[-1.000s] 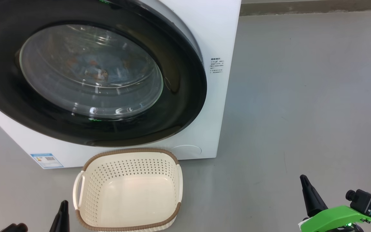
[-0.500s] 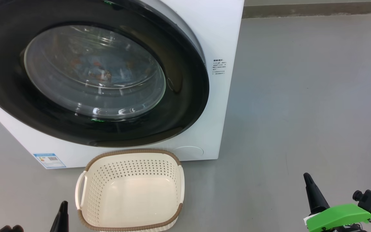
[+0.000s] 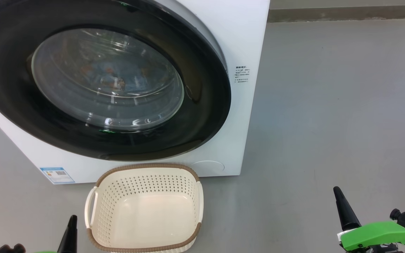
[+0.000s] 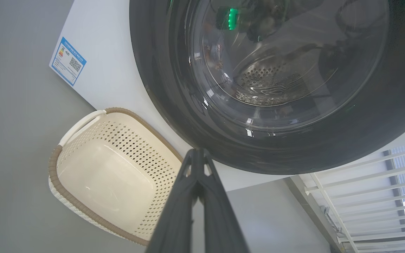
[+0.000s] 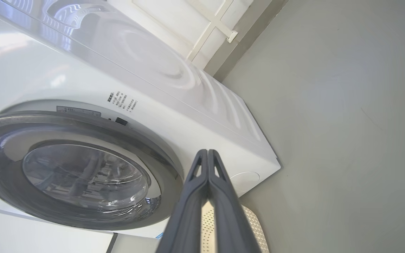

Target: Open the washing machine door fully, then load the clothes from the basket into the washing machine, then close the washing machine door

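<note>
The washing machine [image 3: 248, 42] stands ahead with the washing machine door [image 3: 206, 105] standing slightly ajar. Through the glass window I make out blue fabric with orange-brown spots, the clothes [image 3: 114, 77], inside the drum. The basket [image 3: 146, 182] sits on the floor just below the door, with nothing in it. My left gripper [image 3: 71, 228] is shut, low beside the basket's left handle. My right gripper [image 3: 341, 207] is shut, well to the right over bare floor. In the left wrist view the shut left gripper [image 4: 198, 154] points at the door [image 4: 160, 88] above the basket [image 4: 111, 168]. The right wrist view has the shut right gripper [image 5: 207, 154] near the door [image 5: 167, 168].
Grey floor [image 3: 329, 123] stretches open to the right of the machine. A blue label [image 3: 57, 174] marks the washer's lower left corner. A baseboard [image 3: 329, 14] runs along the far wall. White slatted railing [image 4: 364, 182] stands beside the machine.
The whole head view has shifted slightly, so the camera moved. Door, basket and both shut grippers keep their places relative to each other.
</note>
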Controlling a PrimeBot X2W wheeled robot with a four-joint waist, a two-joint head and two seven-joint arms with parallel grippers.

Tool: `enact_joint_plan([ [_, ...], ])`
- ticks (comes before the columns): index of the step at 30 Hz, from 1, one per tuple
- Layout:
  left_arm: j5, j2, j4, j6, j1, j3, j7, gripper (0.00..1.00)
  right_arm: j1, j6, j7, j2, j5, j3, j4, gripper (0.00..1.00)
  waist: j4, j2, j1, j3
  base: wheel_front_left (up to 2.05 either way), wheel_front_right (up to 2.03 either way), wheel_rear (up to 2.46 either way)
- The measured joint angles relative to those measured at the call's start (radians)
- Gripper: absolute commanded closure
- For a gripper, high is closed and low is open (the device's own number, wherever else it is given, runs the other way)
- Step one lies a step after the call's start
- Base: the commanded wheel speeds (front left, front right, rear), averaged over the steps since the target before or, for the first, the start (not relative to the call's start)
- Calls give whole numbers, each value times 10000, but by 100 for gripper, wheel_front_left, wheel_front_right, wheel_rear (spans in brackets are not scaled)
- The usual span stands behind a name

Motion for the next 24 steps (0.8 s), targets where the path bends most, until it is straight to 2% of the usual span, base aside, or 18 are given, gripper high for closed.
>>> enact_joint_plan([
  [24,-2261,-128,-40,0,-218,261,681,100,0,-46,706,56,2497,-295,-336,100,164,0,0,-132,0,0,0],
])
